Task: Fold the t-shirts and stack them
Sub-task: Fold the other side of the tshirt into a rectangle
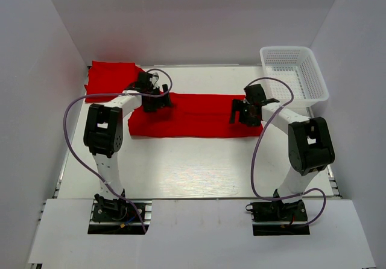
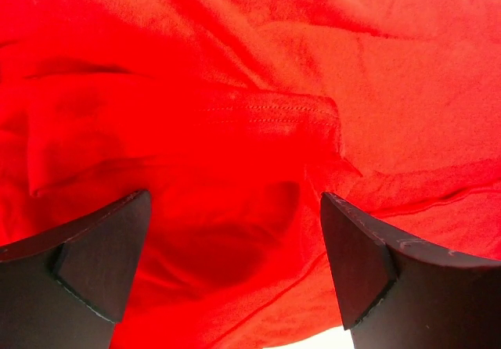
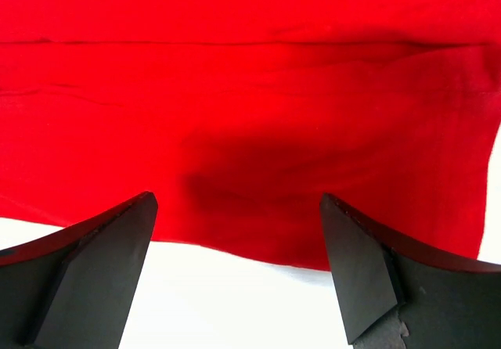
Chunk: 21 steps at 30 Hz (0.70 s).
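A bright red t-shirt (image 1: pixel 196 115) lies folded into a long band across the middle of the table. A second red t-shirt (image 1: pixel 111 76) lies at the far left corner, partly hidden by the left arm. My left gripper (image 1: pixel 158 102) hovers open over the band's left end, where a stitched hem (image 2: pixel 266 114) and wrinkles show between its fingers (image 2: pixel 102 263). My right gripper (image 1: pixel 244 113) hangs open over the band's right end. In the right wrist view the shirt's near edge (image 3: pixel 258 255) runs between the fingers (image 3: pixel 360 271), nothing held.
A white mesh basket (image 1: pixel 295 73) stands at the far right corner. White walls close in the table on three sides. Purple cables loop from both arms. Bare white table (image 1: pixel 193 166) stretches in front of the shirt.
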{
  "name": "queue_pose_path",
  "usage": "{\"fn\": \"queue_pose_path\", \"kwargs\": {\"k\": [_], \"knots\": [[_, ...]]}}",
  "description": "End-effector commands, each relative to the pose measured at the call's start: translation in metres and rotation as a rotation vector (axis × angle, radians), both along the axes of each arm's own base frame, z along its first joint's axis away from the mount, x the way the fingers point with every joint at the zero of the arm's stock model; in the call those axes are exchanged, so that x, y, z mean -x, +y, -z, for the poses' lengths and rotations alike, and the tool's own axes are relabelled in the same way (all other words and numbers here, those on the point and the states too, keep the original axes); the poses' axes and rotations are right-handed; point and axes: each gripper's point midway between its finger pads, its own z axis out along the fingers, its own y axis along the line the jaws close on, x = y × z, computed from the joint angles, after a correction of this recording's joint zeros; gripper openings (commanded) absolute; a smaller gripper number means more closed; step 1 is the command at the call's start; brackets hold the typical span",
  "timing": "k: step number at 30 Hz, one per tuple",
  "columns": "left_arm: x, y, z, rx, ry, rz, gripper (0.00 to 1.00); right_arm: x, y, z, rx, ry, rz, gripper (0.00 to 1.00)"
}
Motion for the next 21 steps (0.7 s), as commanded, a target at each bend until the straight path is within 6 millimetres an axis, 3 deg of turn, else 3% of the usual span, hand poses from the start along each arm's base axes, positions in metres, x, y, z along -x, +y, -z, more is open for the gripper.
{"fn": "queue_pose_path", "kwargs": {"k": [1, 14, 21], "knots": [[-0.010, -0.006, -0.013, 0.040, -0.054, -0.002, 0.99, -0.012, 0.003, -0.002, -0.003, -0.028, -0.003, 0.90], [-0.042, 0.007, -0.003, 0.019, -0.119, -0.062, 0.99, -0.010, -0.008, 0.009, 0.044, -0.008, 0.039, 0.90], [-0.060, 0.000, -0.019, 0.063, -0.210, -0.068, 0.99, -0.007, -0.012, 0.011, 0.058, -0.002, 0.050, 0.90]]}}
